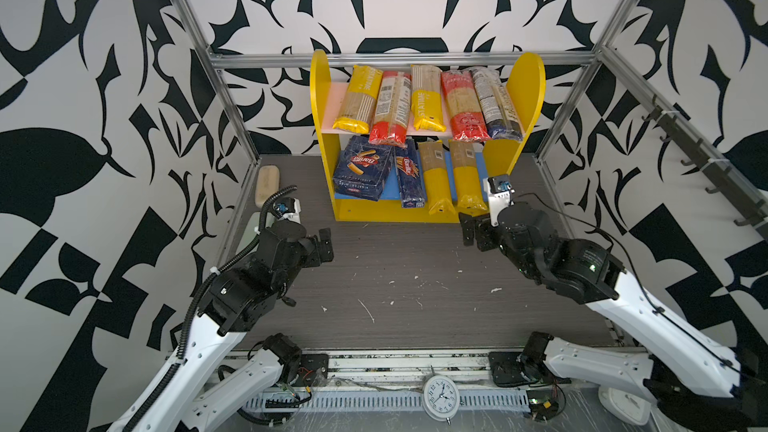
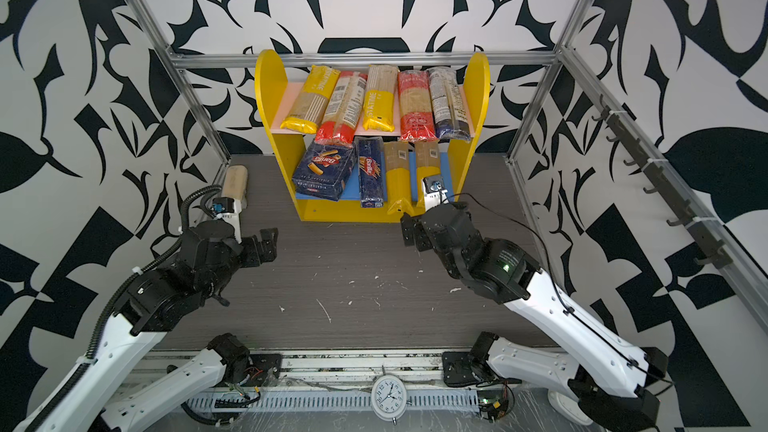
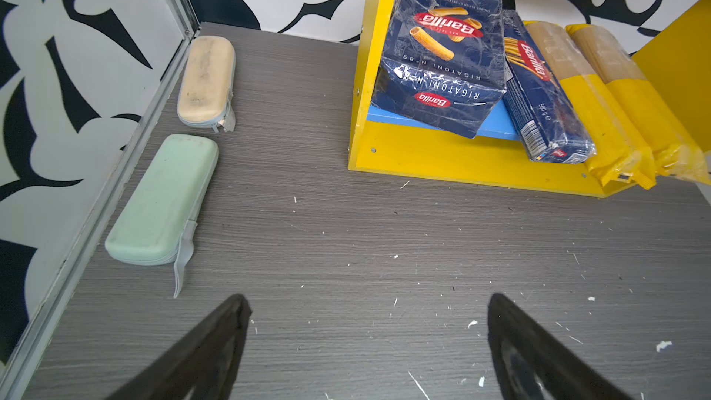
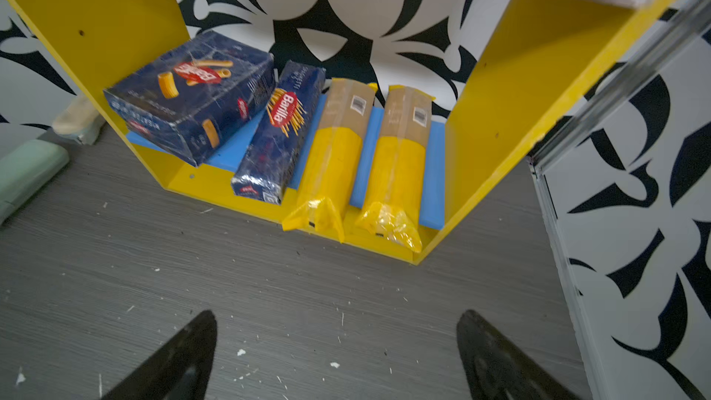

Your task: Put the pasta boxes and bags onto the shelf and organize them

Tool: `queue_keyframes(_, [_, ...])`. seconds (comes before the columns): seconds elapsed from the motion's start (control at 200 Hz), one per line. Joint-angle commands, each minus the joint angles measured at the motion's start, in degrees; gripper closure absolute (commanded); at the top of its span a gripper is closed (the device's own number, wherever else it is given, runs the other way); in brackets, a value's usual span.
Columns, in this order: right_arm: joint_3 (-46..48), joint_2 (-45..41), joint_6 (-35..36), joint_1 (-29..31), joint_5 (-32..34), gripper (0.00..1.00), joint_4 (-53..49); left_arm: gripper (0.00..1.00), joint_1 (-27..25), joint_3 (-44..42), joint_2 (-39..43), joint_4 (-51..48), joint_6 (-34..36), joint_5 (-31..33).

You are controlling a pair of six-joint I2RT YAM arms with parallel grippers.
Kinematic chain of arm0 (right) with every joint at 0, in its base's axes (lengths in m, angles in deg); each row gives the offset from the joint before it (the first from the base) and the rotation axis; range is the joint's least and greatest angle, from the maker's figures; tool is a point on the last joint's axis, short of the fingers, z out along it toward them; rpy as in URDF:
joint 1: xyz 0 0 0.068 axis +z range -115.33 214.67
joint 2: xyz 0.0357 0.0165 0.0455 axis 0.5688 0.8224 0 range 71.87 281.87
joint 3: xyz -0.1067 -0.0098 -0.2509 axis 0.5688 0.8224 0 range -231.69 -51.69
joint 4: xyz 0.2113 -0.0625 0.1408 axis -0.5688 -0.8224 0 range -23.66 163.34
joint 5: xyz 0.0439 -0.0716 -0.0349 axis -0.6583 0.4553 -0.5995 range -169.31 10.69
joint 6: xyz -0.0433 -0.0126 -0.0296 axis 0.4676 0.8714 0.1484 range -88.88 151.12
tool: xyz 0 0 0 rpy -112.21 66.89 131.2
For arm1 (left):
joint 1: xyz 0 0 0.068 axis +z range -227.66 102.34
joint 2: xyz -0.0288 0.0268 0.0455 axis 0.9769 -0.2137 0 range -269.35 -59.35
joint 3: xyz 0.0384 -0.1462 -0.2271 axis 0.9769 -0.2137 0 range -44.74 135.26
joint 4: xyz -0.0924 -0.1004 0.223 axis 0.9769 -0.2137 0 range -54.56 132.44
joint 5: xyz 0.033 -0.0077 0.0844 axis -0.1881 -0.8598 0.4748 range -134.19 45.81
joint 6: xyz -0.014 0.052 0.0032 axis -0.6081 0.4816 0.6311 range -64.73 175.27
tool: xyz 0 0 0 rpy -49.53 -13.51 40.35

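The shelf [image 1: 318,89] holds five bags [image 1: 424,97] above, two boxes [image 1: 363,170] and two bags below. The left gripper [image 1: 325,245] and right gripper [image 1: 468,229] gape empty over the grey table [image 1: 395,276].

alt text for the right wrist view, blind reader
The blue lower board of the yellow shelf holds a wide Barilla box, a narrow Barilla box and two yellow-ended spaghetti bags, side by side. The right gripper hovers open and empty over the table.
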Motion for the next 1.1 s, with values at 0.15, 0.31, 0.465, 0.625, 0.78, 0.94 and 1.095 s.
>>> queue_keyframes(0.15, [7.6,-3.4,-8.2,-0.4,10.7,0.00,-8.5,0.01,0.0,-7.3,-0.7,10.0,0.6,2.6])
queue_keyframes(0.31, [12.1,-3.2,-11.6,-3.9,10.5,0.00,-10.6,0.01,0.9,-11.4,-2.6,14.8,-0.1,7.9])
queue_keyframes(0.465, [19.0,-4.1,-9.2,-10.3,4.9,0.00,-4.7,0.01,5.8,-13.0,-10.1,17.6,-3.1,9.4])
queue_keyframes(0.625, [23.4,-3.7,-8.5,-17.9,-1.9,0.00,0.6,0.01,10.1,-18.6,-13.7,28.5,-2.0,7.2])
queue_keyframes(0.78, [24.9,-1.6,-6.3,-23.4,-6.7,0.00,5.4,0.01,18.2,-21.1,-17.7,35.3,-0.1,0.0])
queue_keyframes(0.94, [26.6,0.9,-4.5,-26.8,-8.3,0.00,10.3,0.01,24.4,-24.4,-20.6,44.0,1.6,-4.8])
queue_keyframes(1.095, [28.4,3.0,-2.0,-29.3,-9.1,0.00,16.4,0.01,28.2,-25.3,-25.1,52.2,3.6,-7.7])
